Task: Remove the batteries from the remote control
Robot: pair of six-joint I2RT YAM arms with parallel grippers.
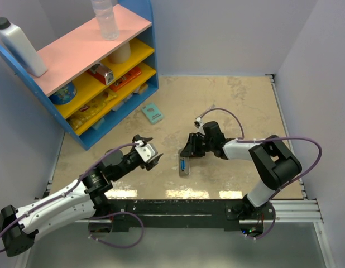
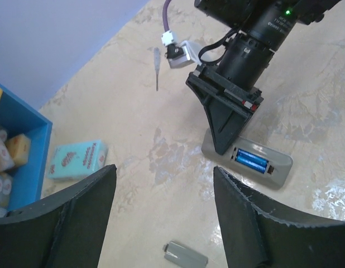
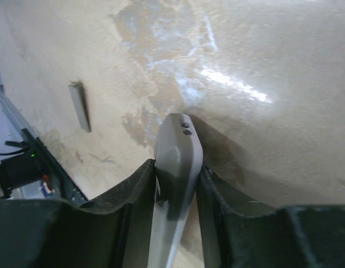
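Observation:
The grey remote control (image 1: 185,166) lies on the table near the middle, its back compartment open. Two blue batteries (image 2: 252,161) lie side by side inside it; they show as a blue spot in the top view (image 1: 185,165). My right gripper (image 1: 190,149) is opening around the remote's far end, with the remote's grey body (image 3: 178,145) between the fingers. It also shows in the left wrist view (image 2: 225,131). My left gripper (image 1: 148,149) is open and empty, just left of the remote and above the table (image 2: 164,173).
A small grey battery cover (image 2: 185,254) lies loose on the table under my left gripper, also in the right wrist view (image 3: 79,106). A teal flat box (image 1: 153,113) lies near the blue shelf unit (image 1: 94,72) at back left. A thin grey stick (image 2: 156,68) lies farther back.

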